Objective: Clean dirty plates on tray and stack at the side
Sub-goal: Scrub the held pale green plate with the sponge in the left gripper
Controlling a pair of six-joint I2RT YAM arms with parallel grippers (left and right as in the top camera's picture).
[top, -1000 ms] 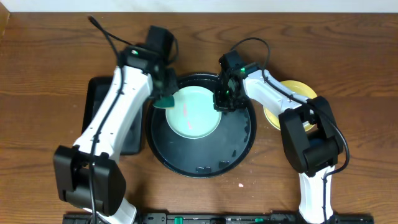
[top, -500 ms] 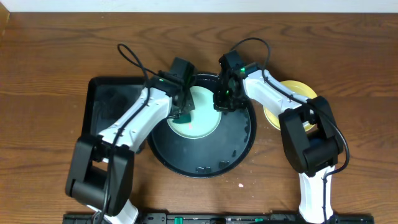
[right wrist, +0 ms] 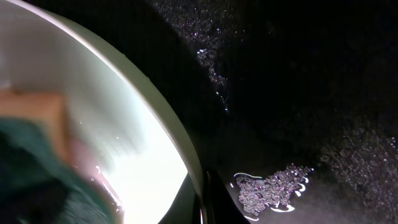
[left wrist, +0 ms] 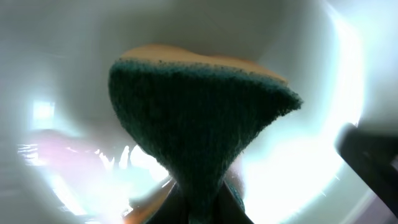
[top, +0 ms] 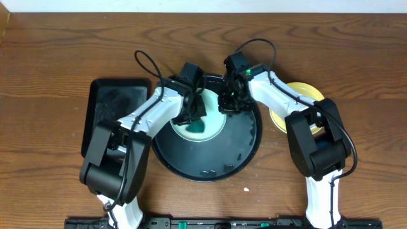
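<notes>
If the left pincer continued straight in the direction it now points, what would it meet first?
The left pincer holds a green sponge ahead of it, so that meets the mint plate on the black tray first; they may already touch.

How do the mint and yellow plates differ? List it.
Colour: the mint plate is green, the yellow plate yellow. Place: the mint plate lies in the round tray; the yellow plate sits outside it. State: the left gripper presses a sponge onto the mint plate; the yellow plate is partly under the right arm. Both are round.
</notes>
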